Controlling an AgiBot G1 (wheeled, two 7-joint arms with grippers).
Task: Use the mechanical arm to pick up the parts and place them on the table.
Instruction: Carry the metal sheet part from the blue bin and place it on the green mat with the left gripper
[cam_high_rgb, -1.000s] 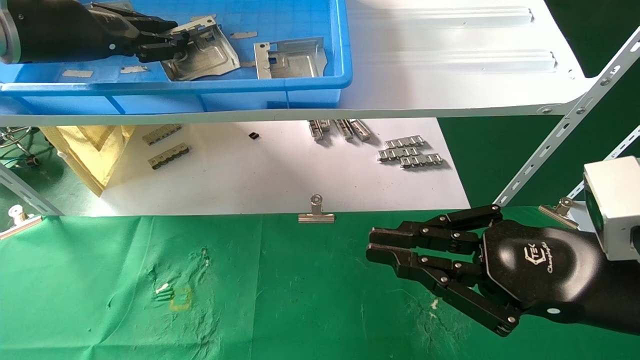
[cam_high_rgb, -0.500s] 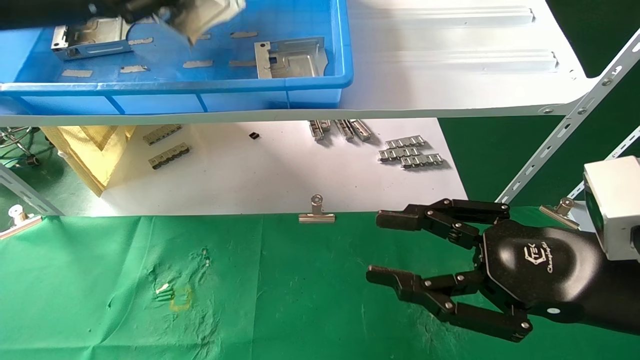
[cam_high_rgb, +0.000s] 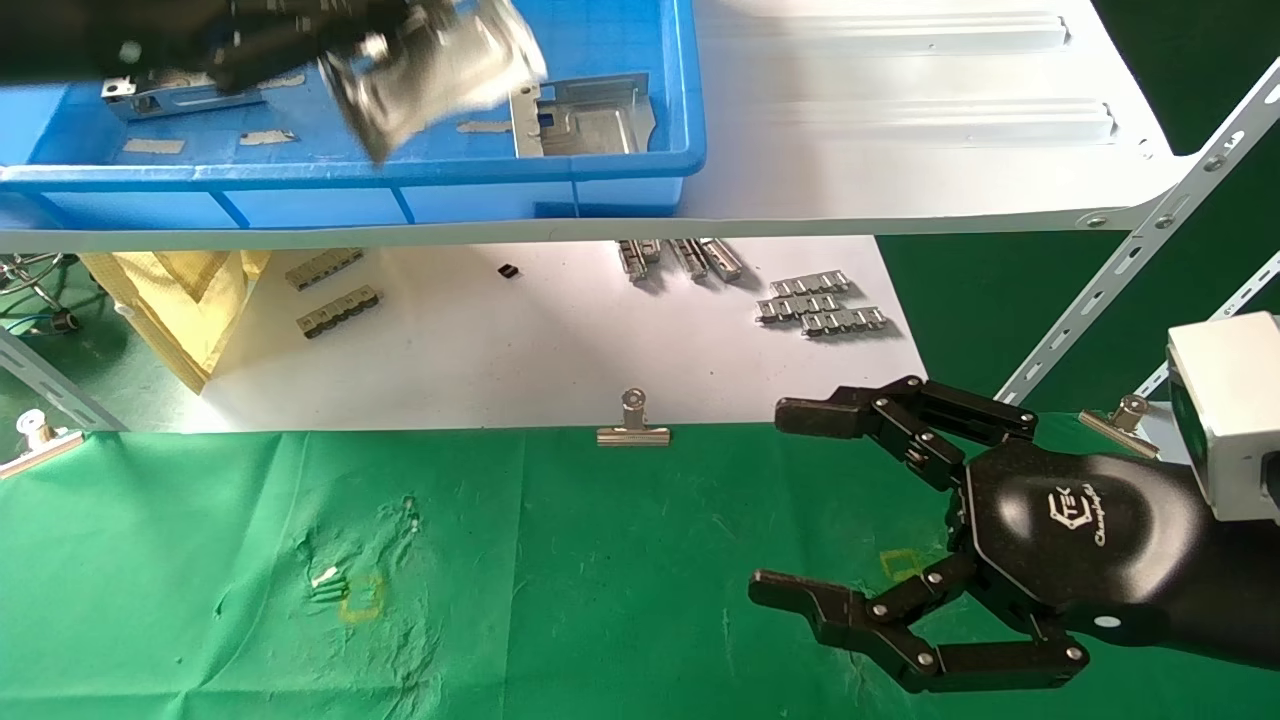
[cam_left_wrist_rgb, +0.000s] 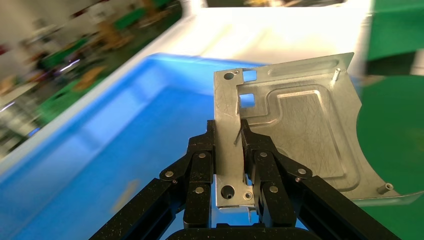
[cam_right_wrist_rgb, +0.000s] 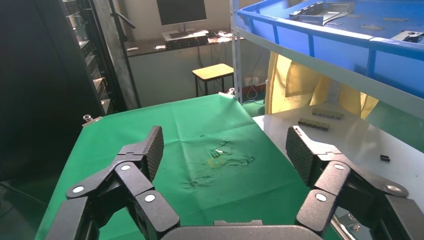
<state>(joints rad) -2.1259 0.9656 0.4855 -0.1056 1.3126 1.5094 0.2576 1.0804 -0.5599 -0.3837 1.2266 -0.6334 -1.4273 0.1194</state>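
My left gripper (cam_high_rgb: 345, 50) is shut on a silvery sheet-metal part (cam_high_rgb: 440, 75) and holds it tilted in the air above the blue bin (cam_high_rgb: 350, 180) on the white shelf. In the left wrist view the fingers (cam_left_wrist_rgb: 200, 165) pinch the part's narrow edge strip (cam_left_wrist_rgb: 227, 150). Two more parts lie in the bin, one at its right (cam_high_rgb: 580, 115) and one at its left (cam_high_rgb: 175, 90), half hidden by the arm. My right gripper (cam_high_rgb: 785, 510) is open and empty, high over the green cloth table (cam_high_rgb: 550, 580) at the right.
A white shelf (cam_high_rgb: 900, 130) carries the bin; its slanted struts (cam_high_rgb: 1100, 290) run down at the right. Below lies a white sheet (cam_high_rgb: 520, 340) with small grey ridged strips (cam_high_rgb: 820, 305) and a yellow bag (cam_high_rgb: 190, 300). Binder clips (cam_high_rgb: 632, 425) hold the cloth's edge.
My left gripper has lifted the part out of the bin and carried it up and to the right. My right gripper has gone from shut to wide open.
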